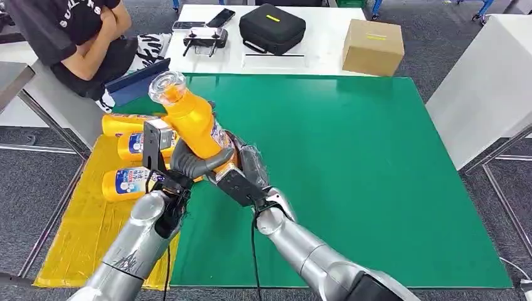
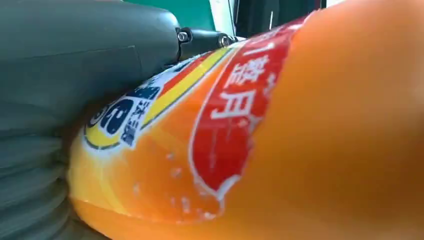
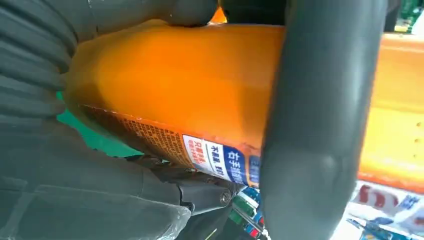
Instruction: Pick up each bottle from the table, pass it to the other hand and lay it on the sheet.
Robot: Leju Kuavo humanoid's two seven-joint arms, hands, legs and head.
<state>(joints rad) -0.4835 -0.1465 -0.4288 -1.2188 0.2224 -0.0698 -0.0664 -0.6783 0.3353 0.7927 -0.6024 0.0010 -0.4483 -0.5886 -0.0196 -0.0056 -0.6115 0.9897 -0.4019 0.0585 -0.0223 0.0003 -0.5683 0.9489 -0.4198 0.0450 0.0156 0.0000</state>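
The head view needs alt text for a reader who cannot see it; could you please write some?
Both robot hands, left hand and right hand, grip one orange bottle tilted above a green mat. Three more bottles lie on a yellow sheet to the left.

We see two silver arms, rounded metal shells catching the light, with faint dark scrawled marks on the left forearm. A black cable runs along each forearm up to the wrist. At each wrist sits a dark boxy block. The left hand [image 1: 188, 164] shows a thick smooth grey thumb and darker fingers; the right hand [image 1: 246, 170] looks dark grey with a glossy sheen. Up close, we catch a grey ribbed cover like a bellows, smooth grey casing, and small silver screws set in a black finger hinge.
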